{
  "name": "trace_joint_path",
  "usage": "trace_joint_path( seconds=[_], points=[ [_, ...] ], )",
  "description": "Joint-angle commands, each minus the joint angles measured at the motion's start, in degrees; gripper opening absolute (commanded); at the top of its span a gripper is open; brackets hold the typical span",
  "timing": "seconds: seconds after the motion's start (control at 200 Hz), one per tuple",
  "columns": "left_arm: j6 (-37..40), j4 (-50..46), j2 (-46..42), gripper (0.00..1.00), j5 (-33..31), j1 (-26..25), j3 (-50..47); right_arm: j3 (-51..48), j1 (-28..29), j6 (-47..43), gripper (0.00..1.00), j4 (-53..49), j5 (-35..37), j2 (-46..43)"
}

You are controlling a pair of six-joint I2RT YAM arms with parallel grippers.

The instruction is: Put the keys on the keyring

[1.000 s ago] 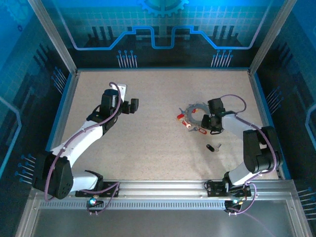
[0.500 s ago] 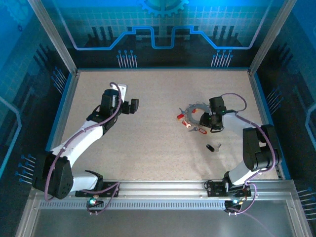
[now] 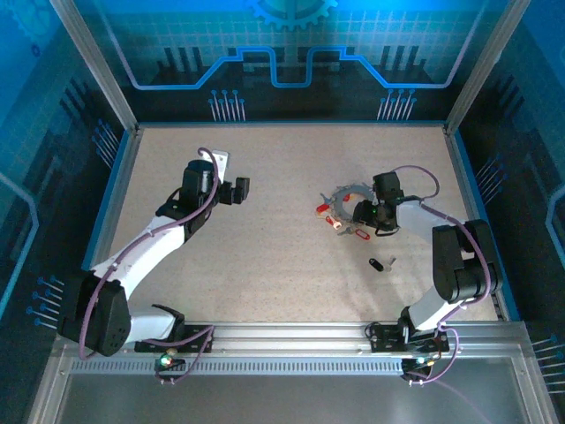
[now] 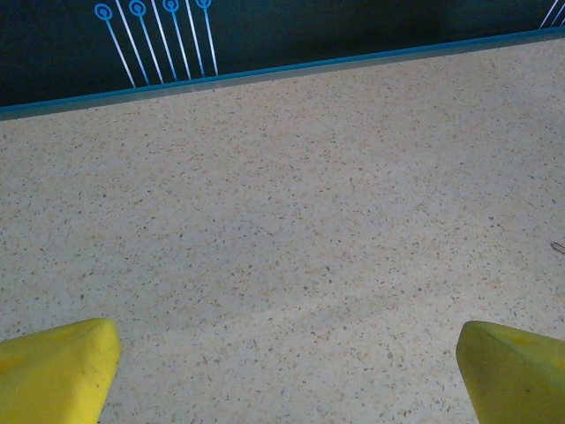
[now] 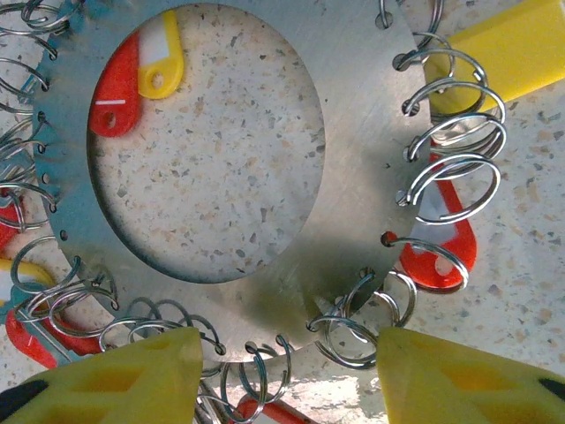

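The keyring (image 5: 353, 141) is a flat silvery metal ring lying on the table, its rim strung with several small wire rings (image 5: 446, 168). Red tags (image 5: 437, 256) and a yellow tag (image 5: 163, 62) hang from them. In the top view the keyring (image 3: 347, 196) lies right of centre with red tags (image 3: 357, 234) around it. My right gripper (image 5: 287, 371) is open, its yellow fingertips (image 5: 115, 380) either side of the ring's near rim, gripping nothing. A loose dark-headed key (image 3: 380, 263) lies nearer the front. My left gripper (image 3: 238, 191) hovers wide open over bare table, far to the left.
The speckled table (image 3: 265, 265) is fenced by blue walls; the back wall's edge (image 4: 265, 71) runs across the top of the left wrist view. A yellow piece (image 5: 512, 44) lies under the ring's far right rim. The right arm (image 3: 459, 265) stands along the right side.
The right gripper's jaws have spread apart over the ring's rim, and the wrist has shifted slightly towards the ring. The left arm has stayed put.
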Motion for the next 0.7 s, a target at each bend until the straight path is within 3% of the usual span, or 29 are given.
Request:
trace_joint_path(
  seconds=[0.0,0.405,0.695],
  points=[
    [1.11,0.81,0.12,0.99,1.01,-0.58,0.48,0.49,-0.17,-0.58,0.56,-0.53,0.46,-0.27],
    [1.31,1.57,0.81,0.99,0.28,-0.85,0.02,-0.40,-0.18,-0.85,0.57,-0.64,3.19,-2.20],
    [1.46,0.65,0.35,0.99,1.12,-1.09,0.65,-0.26,-0.16,-0.86,0.57,1.22,-0.63,0.66]
  ],
)
